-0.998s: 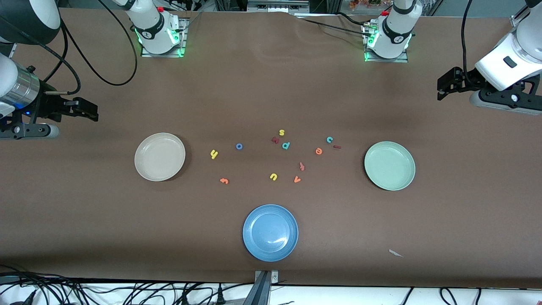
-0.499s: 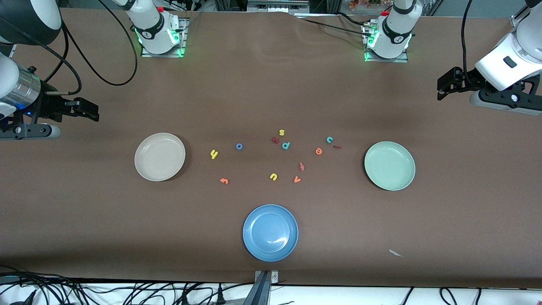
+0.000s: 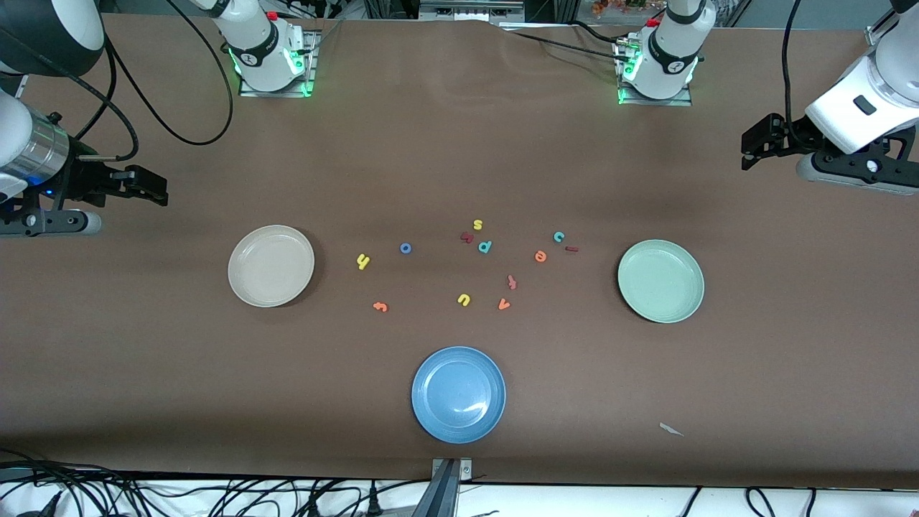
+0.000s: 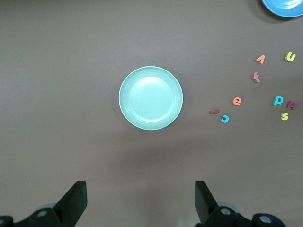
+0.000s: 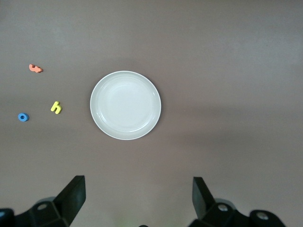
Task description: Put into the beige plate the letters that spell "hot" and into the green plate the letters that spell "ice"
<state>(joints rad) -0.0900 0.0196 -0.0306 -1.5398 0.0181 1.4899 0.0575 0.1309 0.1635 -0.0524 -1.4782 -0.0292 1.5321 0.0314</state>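
Nothing has moved: both arms wait, left gripper (image 3: 750, 147) and right gripper (image 3: 154, 190) released, above bare table beside the empty round pale mint-green plate (image 3: 660, 281) and cream-beige plate (image 3: 271, 266).

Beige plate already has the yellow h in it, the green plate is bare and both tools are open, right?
Not quite. The beige plate holds nothing: the yellow h lies on the table beside it, as the front view and the right wrist view show. The green plate is bare, and the left tool and right tool are open.
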